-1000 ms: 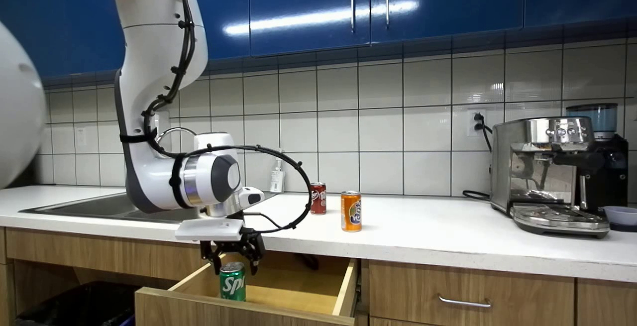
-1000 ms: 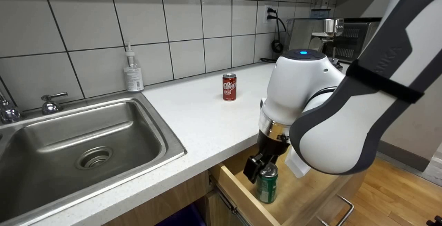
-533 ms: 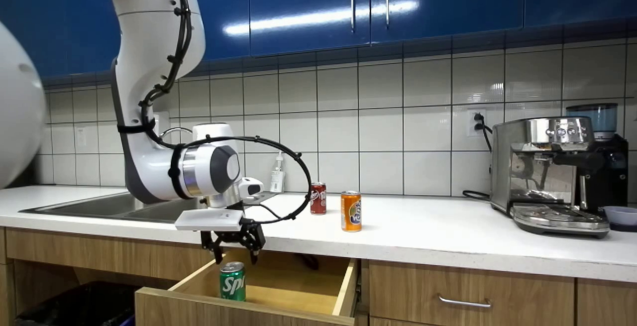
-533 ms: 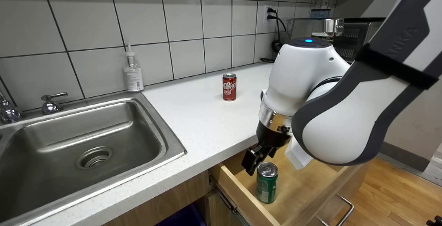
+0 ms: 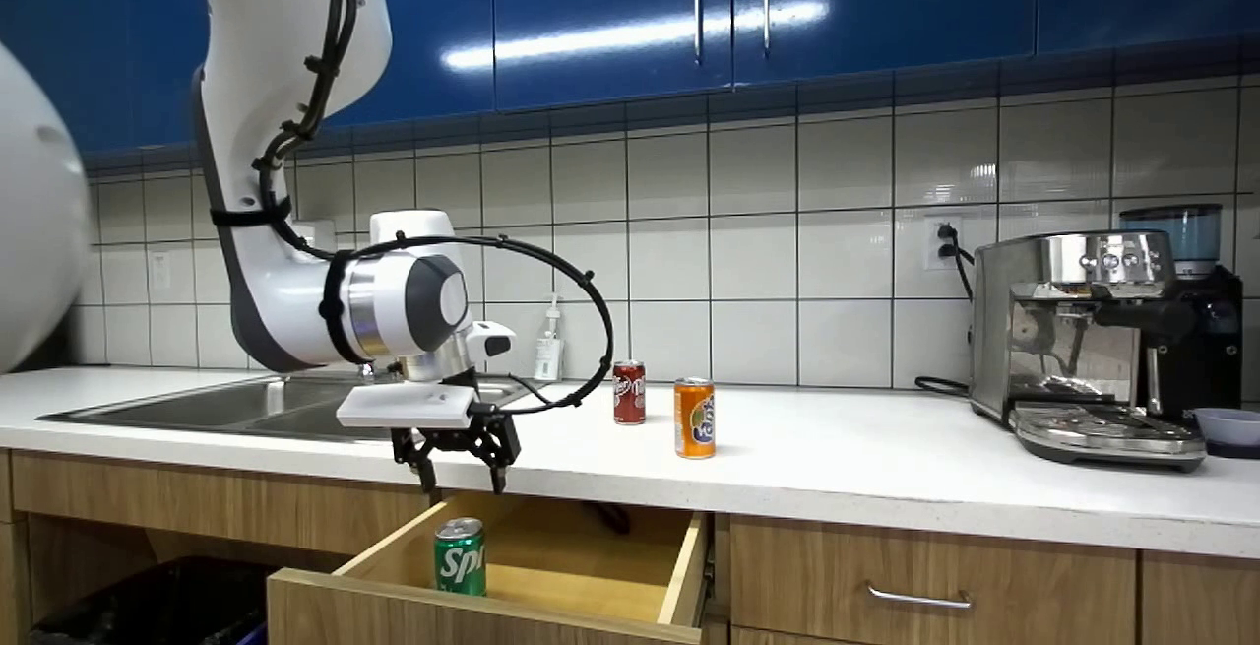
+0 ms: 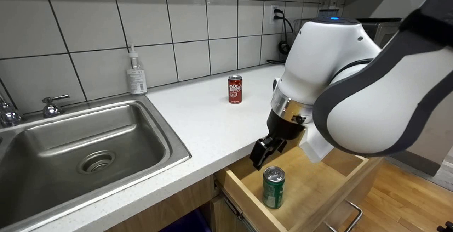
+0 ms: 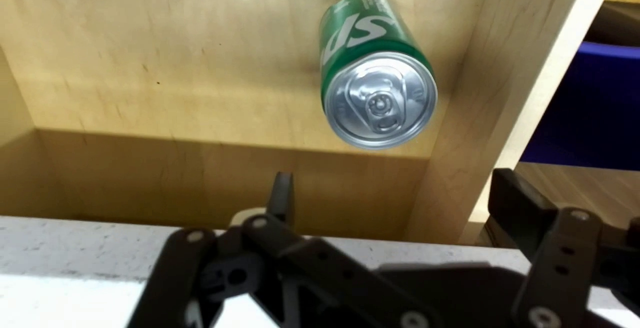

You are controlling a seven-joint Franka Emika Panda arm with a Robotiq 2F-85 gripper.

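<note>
My gripper [image 5: 463, 484] is open and empty, above the open wooden drawer [image 5: 581, 576] near the counter's front edge. Its two black fingers are spread wide in the wrist view [image 7: 393, 180]. A green Sprite can [image 5: 460, 561] stands upright in the drawer, close to one side wall. It is below the fingertips and apart from them, as the exterior view [image 6: 273, 189] also shows. In the wrist view the can [image 7: 370, 52] shows its silver top beyond the fingers. An orange Fanta can [image 5: 695, 419] and a red Dr Pepper can [image 5: 630, 394] stand on the counter.
The white counter [image 6: 205, 118] has a steel sink [image 6: 148, 186], with a soap bottle [image 6: 137, 74] behind it. A coffee machine [image 5: 1083, 330] stands at the far end. A bin [image 5: 167, 606] is below, beside the drawer. Blue cabinets [image 5: 610, 15] hang above.
The arm and open gripper have risen, up and away from the Sprite can, which stays standing in the drawer. Earlier the fingers were beside the can's top; now they are clear above it.
</note>
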